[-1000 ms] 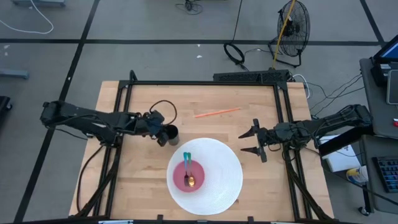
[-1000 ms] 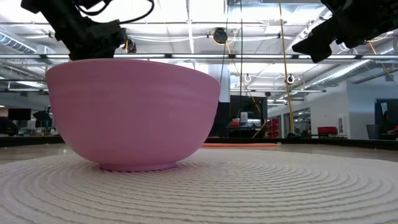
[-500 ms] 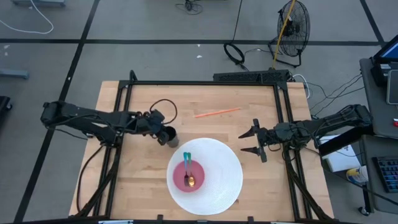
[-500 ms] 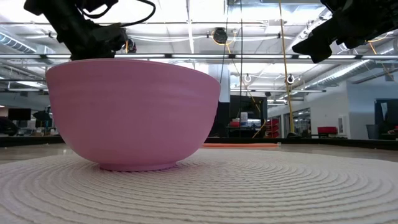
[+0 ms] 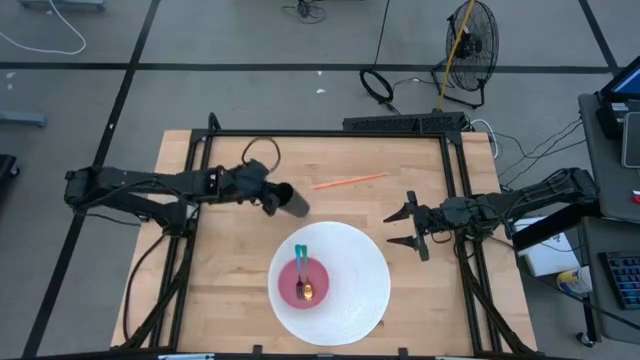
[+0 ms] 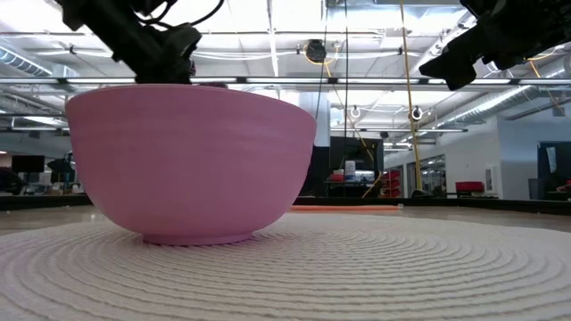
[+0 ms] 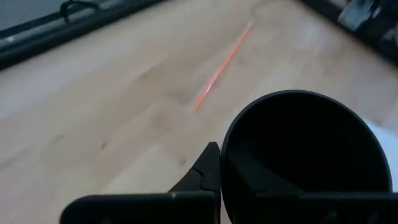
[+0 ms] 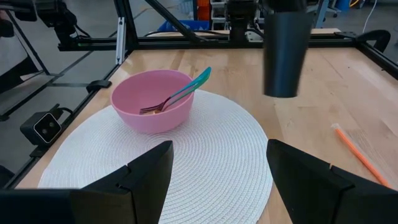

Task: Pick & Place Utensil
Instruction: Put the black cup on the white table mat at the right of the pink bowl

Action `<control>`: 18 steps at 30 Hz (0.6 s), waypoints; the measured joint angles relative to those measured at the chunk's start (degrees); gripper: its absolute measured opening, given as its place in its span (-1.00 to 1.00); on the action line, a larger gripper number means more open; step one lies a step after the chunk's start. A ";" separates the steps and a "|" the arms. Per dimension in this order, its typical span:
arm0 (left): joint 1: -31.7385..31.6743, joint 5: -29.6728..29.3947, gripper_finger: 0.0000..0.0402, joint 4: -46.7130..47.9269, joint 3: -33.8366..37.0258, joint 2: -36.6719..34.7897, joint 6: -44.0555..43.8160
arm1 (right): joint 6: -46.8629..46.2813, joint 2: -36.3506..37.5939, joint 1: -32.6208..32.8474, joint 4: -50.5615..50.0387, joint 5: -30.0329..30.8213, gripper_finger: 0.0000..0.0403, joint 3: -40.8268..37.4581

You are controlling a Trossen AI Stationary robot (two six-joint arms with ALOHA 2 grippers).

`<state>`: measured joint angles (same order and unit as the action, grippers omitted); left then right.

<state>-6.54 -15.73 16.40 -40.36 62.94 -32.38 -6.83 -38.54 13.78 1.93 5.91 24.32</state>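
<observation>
A dark cup (image 5: 295, 204) hangs above the table, just past the far left edge of the white round placemat (image 5: 355, 262), with my left gripper (image 5: 274, 198) shut on it. The right wrist view shows the cup (image 8: 285, 53) clear of the wood. On the placemat stands a pink bowl (image 5: 304, 283). A teal-handled fork (image 8: 186, 90) lies in it, head down, handle leaning on the bowl's rim. My right gripper (image 5: 405, 227) waits open at the placemat's right side. My left gripper holds the cup by its rim (image 7: 225, 155), on the side toward the table's left. One finger (image 7: 205, 174) shows outside the wall; the other seems to be inside the cup. The arm comes from the left, slanting down. The cup hangs near upright, clear of the table.
A thin orange stick (image 5: 348, 181) lies on the bare wood toward the far edge, right of the cup. Black frame rails (image 5: 330, 133) run around the table's sides. Bare wood shows left of the placemat and along the far side.
My left gripper has shut on the cup, which stood on the table beside the placemat. It has lifted the cup clear and carried it a little toward the table's right and far edges. The right arm has kept still.
</observation>
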 joint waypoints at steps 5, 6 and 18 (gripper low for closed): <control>-5.09 4.33 -0.98 -5.44 -0.63 1.78 2.84 | -0.02 0.01 0.00 0.00 0.00 0.26 0.00; -5.73 4.97 -0.98 -5.07 -1.35 2.45 3.29 | -0.01 -0.01 0.00 0.01 0.02 0.26 -0.01; -6.70 8.82 -0.99 5.88 -29.00 24.63 14.29 | -0.03 -0.01 -0.07 0.37 0.02 0.26 0.01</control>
<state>-13.23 -6.91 22.28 -69.36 87.57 -18.09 -6.86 -38.54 13.72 2.31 5.93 24.34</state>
